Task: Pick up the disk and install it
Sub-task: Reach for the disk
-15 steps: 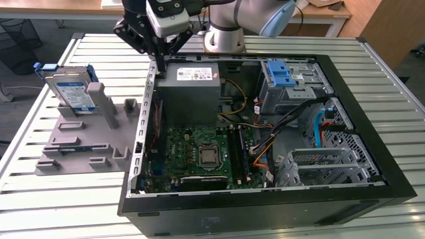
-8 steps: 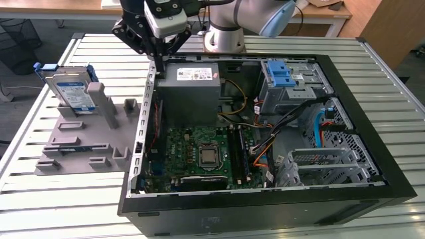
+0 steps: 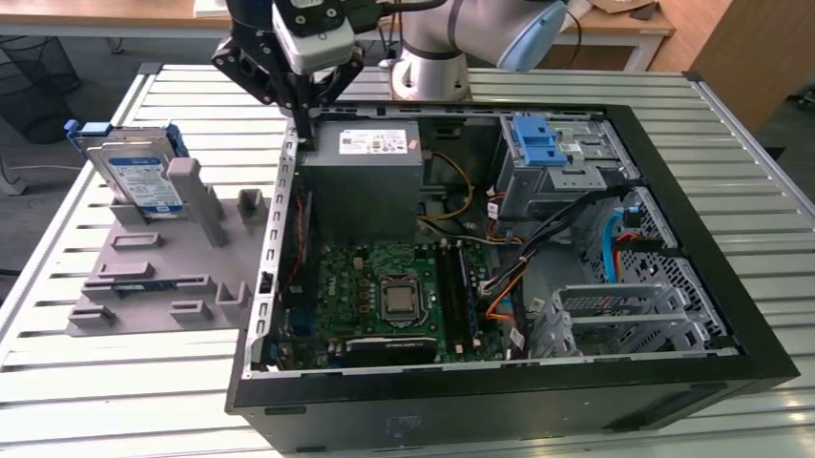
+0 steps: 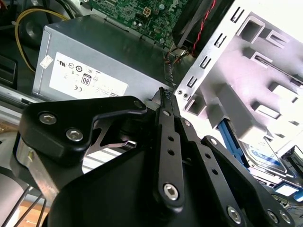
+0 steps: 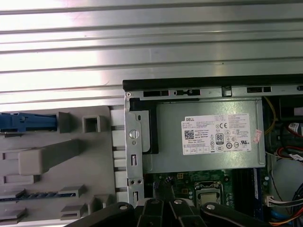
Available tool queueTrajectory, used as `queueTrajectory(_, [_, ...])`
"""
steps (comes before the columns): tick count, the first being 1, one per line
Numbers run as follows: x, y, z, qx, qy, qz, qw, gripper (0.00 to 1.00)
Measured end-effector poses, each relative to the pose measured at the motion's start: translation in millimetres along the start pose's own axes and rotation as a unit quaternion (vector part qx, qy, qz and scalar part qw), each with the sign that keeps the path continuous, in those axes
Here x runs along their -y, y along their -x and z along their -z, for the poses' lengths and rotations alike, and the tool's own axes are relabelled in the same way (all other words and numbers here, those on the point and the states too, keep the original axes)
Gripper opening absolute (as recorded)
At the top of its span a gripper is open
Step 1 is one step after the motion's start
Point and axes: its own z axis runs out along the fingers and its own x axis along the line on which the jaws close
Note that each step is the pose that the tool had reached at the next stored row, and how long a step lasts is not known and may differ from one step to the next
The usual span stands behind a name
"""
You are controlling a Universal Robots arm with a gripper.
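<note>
The disk [image 3: 143,174], a silver drive with a white-and-blue label in a blue carrier, stands upright in a grey holder [image 3: 166,277] at the exterior view's left, outside the computer case. My gripper [image 3: 305,122] hangs shut with nothing in it over the case's back left edge, beside the power supply [image 3: 369,157] and to the right of the disk. In the second wrist view the fingertips [image 4: 164,94] are pressed together, and the disk [image 4: 265,158] stands in the holder. The first wrist view shows the disk's blue carrier edge [image 5: 26,122].
The open black case [image 3: 713,239] holds a motherboard [image 3: 382,296], cables and a metal drive bay [image 3: 560,176] topped by a blue latch [image 3: 541,141]. A metal cage [image 3: 624,310] sits at the front right. The slatted metal table [image 3: 764,143] surrounds everything.
</note>
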Motion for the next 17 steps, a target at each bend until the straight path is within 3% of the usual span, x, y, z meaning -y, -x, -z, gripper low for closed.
queueTrajectory(17, [0.4,-4.4,-1.2,0.0000,0.0000,0.000,1.0000,0.11])
